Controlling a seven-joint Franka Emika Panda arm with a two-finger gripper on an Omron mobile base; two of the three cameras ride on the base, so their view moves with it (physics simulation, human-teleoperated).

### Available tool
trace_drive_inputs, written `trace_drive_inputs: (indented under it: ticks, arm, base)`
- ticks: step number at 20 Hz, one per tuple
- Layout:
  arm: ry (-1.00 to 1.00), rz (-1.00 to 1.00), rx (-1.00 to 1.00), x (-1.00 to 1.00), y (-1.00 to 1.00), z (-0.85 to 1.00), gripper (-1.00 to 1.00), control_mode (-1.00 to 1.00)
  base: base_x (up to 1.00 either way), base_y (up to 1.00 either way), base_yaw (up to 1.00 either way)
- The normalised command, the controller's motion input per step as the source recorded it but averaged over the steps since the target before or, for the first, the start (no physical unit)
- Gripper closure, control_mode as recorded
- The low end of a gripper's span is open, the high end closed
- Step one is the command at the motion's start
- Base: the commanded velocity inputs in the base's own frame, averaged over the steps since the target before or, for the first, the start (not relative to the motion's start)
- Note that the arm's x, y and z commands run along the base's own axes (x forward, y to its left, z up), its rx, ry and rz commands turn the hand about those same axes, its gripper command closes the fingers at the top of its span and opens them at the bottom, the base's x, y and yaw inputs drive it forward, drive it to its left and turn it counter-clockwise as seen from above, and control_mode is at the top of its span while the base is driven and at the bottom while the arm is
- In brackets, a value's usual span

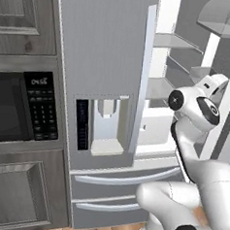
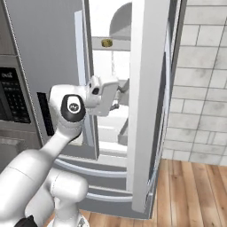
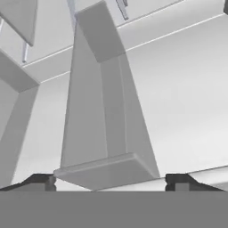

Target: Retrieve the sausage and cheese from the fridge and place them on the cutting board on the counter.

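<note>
Silver-grey fridge (image 1: 103, 62): left door shut, bearing a water dispenser panel (image 1: 102, 126); right door (image 2: 142, 102) swung open; 2 lower drawers (image 1: 121, 188) closed. White shelved interior visible. Small brass-coloured item (image 2: 106, 43) on an upper shelf, too small to identify. White arm reaches inside; gripper (image 3: 109, 180) with jaws spread wide, holding nothing, facing a grey door bin (image 3: 104, 171). Black microwave (image 1: 20, 105) to the fridge's left.
</note>
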Motion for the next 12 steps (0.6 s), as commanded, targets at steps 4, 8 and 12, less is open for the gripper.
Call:
trace_drive_inputs:
  ticks: [4, 8, 12]
  arm:
    - [0.00, -0.20, -0.04, 0.00, -1.00, -0.08, -1.00, -1.00]
    - [-0.07, -0.15, 0.00, 0.00, -1.00, -0.01, -1.00, -1.00]
    - [-0.19, 0.00, 0.03, -0.76, -0.33, 0.11, -1.00, -1.00]
  base:
    - [0.00, 0.00, 0.00]
    - [0.00, 0.00, 0.00]
    - [0.00, 0.00, 0.00]
